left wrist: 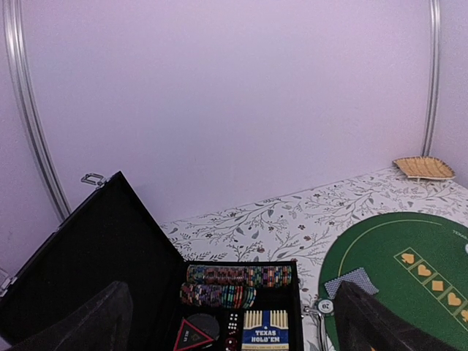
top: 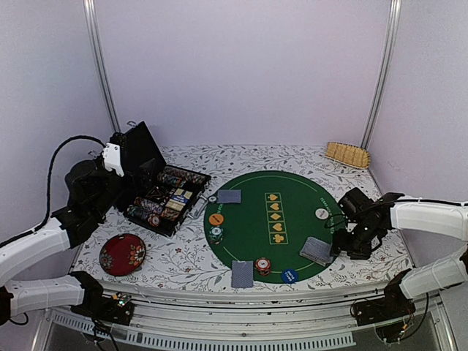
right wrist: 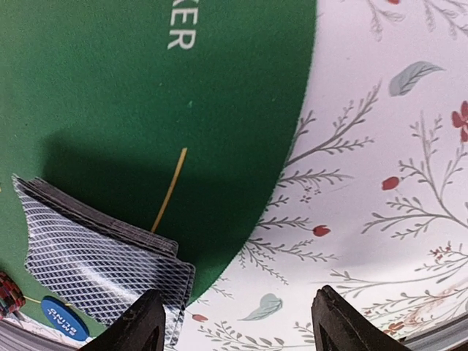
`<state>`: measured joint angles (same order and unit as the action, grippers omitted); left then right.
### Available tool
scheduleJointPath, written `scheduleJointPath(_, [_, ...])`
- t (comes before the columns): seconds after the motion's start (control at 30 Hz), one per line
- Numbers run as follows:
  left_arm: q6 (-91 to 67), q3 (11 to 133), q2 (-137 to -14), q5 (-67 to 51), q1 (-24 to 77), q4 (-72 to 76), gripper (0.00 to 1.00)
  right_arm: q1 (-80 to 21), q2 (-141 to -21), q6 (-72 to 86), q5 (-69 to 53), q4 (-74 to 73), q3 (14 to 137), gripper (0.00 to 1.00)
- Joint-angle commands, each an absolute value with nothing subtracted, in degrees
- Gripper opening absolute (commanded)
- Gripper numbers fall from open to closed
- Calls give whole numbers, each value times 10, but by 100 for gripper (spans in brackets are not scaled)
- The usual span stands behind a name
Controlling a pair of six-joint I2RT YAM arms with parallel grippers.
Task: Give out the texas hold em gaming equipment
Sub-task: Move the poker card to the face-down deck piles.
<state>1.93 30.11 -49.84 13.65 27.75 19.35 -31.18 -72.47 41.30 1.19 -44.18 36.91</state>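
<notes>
Right fingers (right wrist: pixel 344 322) spread just beside card stack (right wrist: pixel 95 256).

I see a green felt mat (top: pixel 248 227) with yellow suit symbols on a white cloth (top: pixel 183 256) printed with grey leaves and red buds. The card deck (right wrist: pixel 95 256) shows a grey-blue lattice back. Markers: orange disc (top: pixel 216 219), white disc (top: pixel 322 213), blue disc (top: pixel 289 276) — the dish (top: pixel 123 254) is dark red floral.

The middle of the green mat (top: pixel 274 219) is lying free. On its near edge a chip stack (top: pixel 263 265) and a blue disc (top: pixel 289 276) are standing in the way. The card deck (right wrist: pixel 102 270) is lying just beside one finger of the right gripper (right wrist: pixel 238 292); between its fingers only flowered cloth (right wrist: pixel 380 183) is showing.
</notes>
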Motion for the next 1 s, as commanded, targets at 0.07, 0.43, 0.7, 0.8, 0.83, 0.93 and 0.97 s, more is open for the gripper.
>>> scheduleJointPath(0.07, [22, 315, -498, 128, 279, 194, 98, -302, -692, 389, 16, -444, 404, 72])
scheduleJointPath(0.43, [24, 315, -499, 128, 279, 193, 98, -325, -805, 394, -16, -332, 407, 99])
scheduleJointPath(0.7, [28, 315, -499, 130, 279, 193, 98, -348, -806, 413, 55, -414, 399, 99])
scheduleJointPath(0.8, [30, 315, -500, 131, 279, 193, 98, -348, -791, 415, 56, -423, 384, 100])
scheduleJointPath(0.83, [30, 315, -501, 132, 279, 193, 98, -348, -785, 416, 59, -425, 381, 100])
scheduleJointPath(0.93, [30, 315, -502, 131, 279, 194, 98, -348, -774, 413, 56, -419, 382, 99])
scheduleJointPath(0.97, [30, 315, -503, 132, 279, 193, 98, -348, -773, 412, 55, -420, 386, 99])
